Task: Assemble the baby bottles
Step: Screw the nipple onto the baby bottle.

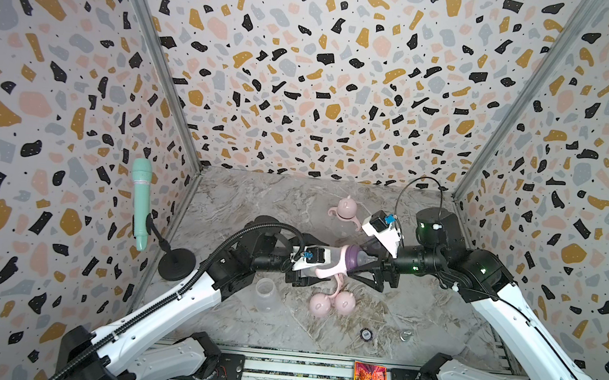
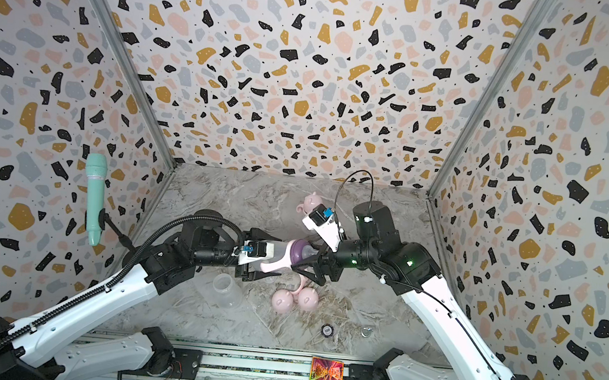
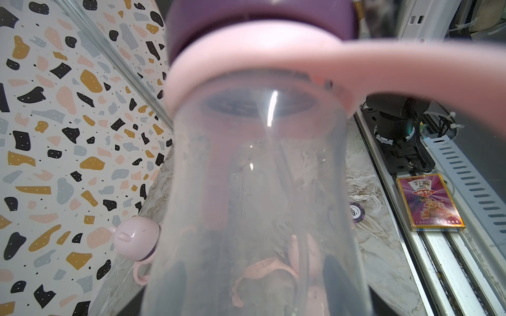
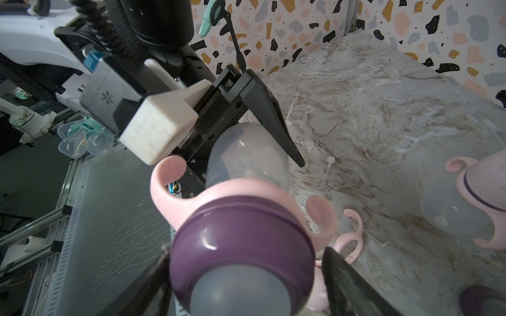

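Clamping clear plastic bottle [image 1: 334, 255] | left pincer [image 1: 322, 265] | glossy purple domed collar [image 1: 352, 257]

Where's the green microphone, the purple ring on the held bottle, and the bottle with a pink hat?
Green microphone [image 1: 141, 200]: a top view, its handle.
Purple ring [image 4: 241, 232]: right wrist view, its shiny side.
Bottle with a pink hat [image 1: 347, 206]: a top view, the hat's dome.
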You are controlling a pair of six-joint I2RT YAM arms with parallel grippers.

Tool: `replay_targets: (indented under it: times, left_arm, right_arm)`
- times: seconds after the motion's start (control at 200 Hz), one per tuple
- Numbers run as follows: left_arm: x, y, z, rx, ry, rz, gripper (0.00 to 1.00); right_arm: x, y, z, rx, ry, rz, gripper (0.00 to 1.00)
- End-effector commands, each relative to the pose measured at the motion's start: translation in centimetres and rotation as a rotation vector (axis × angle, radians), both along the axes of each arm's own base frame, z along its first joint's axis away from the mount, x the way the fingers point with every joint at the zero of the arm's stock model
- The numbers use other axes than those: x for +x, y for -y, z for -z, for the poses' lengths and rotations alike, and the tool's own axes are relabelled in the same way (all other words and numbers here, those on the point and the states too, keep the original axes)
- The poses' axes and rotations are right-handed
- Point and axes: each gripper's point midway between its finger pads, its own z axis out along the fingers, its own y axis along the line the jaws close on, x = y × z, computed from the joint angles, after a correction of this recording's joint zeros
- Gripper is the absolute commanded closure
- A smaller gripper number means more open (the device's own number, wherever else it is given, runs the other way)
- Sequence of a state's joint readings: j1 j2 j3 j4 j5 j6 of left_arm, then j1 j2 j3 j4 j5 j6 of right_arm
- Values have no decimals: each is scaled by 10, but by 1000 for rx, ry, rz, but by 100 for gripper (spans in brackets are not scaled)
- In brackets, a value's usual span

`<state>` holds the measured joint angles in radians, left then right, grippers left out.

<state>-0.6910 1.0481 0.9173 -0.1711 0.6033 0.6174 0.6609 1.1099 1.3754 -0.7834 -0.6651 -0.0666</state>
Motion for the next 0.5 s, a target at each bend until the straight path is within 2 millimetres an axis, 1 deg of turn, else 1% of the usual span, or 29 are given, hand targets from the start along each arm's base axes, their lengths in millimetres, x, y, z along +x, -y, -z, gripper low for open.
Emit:
replay_targets:
  times: [0.0,0.03,0.09,0.15,0.205,0.265,0.31,0.395,0.451,0.486,0.496]
  left_arm:
    - [-2,3,-22,-58,66,27,100]
    - [-2,3,-23,-59,68,26,100]
    - [-1,2,-25,-63,71,15,100]
    - [2,1,-27,-71,81,-6,100]
    - [11,-2,-31,-93,100,-64,100]
    - [20,-6,-35,-114,135,-127,100]
    - [28,-10,-38,-125,164,-176,100]
    - [41,-21,-46,-153,233,-282,100]
    - [50,-31,-50,-164,306,-357,100]
    - [54,-37,-46,-152,353,-400,100]
    - [55,-38,-50,-163,379,-415,100]
  right_arm:
    - [-3,0,-14,42,20,-9,22]
    - [-2,-1,-12,41,16,-9,23]
    - [0,-2,-9,41,8,-3,31]
    - [2,-3,-6,47,-5,1,43]
    - [4,-4,-3,59,-32,3,56]
    - [7,-4,0,70,-62,4,64]
    - [9,-5,1,83,-88,7,68]
    - [12,-6,1,122,-141,3,80]
    - [15,-7,1,152,-182,4,88]
    - [17,-7,1,173,-209,4,93]
    - [18,-7,0,181,-216,6,95]
